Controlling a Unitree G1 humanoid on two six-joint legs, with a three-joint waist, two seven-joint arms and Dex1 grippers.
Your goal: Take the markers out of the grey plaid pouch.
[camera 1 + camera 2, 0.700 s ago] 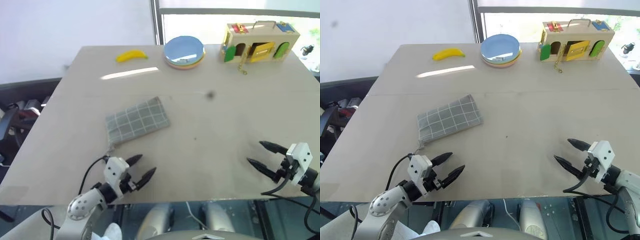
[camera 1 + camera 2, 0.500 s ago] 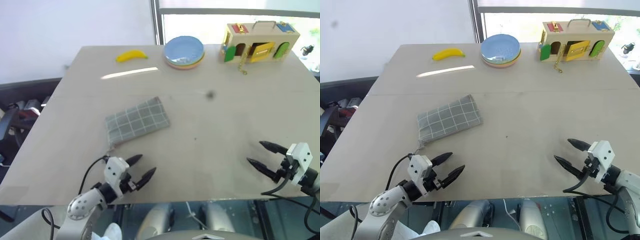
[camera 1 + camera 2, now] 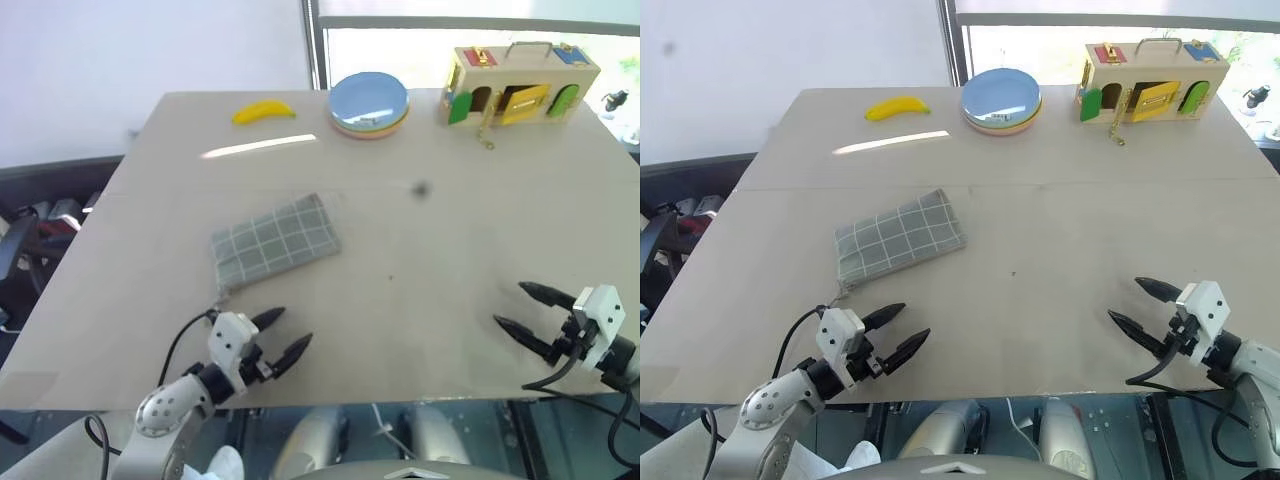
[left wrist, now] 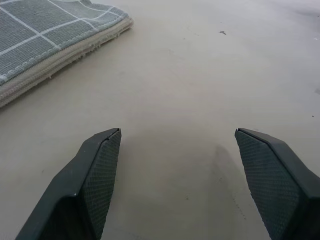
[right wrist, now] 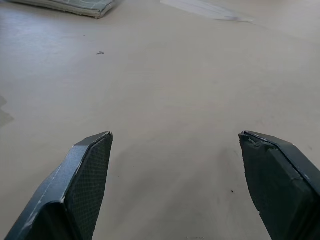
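Pale beige table [image 3: 420,270] across most of the frame, with a faint seam running side to side above the middle. White wall at upper left, bright window at upper right, dark chairs past the left edge.

Near edge along the bottom of the frame; broad bare stretch of tabletop in the centre and right.

Grey plaid pouch [image 3: 274,241] left of centre, lying flat and closed, its pull cord trailing toward the lower left. Markers not to be seen.

Left gripper [image 3: 283,336] at lower left, just below the pouch and apart from it, fingers spread wide, nothing held. Right gripper [image 3: 521,309] at lower right, well apart from the pouch, likewise spread wide and empty.

Along the far edge: yellow banana [image 3: 263,111] at upper left, stacked plates [image 3: 369,103] top centre, wooden latch box [image 3: 520,83] at upper right. Nothing between grippers and pouch.
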